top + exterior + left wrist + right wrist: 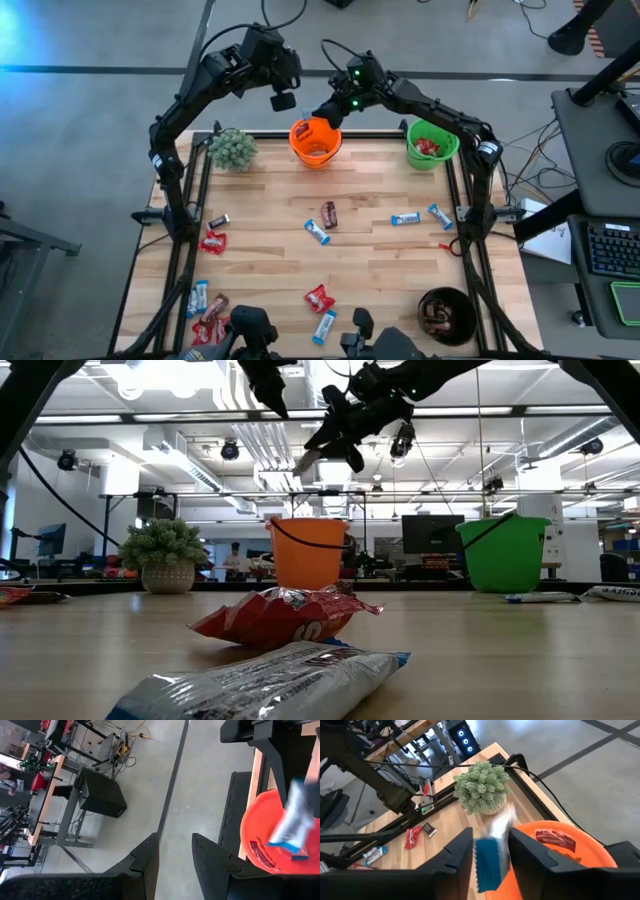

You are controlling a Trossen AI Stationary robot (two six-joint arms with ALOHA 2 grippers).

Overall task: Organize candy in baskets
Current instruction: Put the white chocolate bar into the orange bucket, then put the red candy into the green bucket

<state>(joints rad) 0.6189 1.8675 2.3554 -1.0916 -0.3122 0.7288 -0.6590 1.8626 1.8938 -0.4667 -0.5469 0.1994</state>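
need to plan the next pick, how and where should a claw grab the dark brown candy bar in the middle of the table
Grip the dark brown bar across its narrow width at mid-length, coming straight down from above. It lies flat on the table, long axis running roughly toward the orange basket, so the fingers should close on its two long edges. The blue-and-white bar lies close beside it, so keep the fingers clear of that side.
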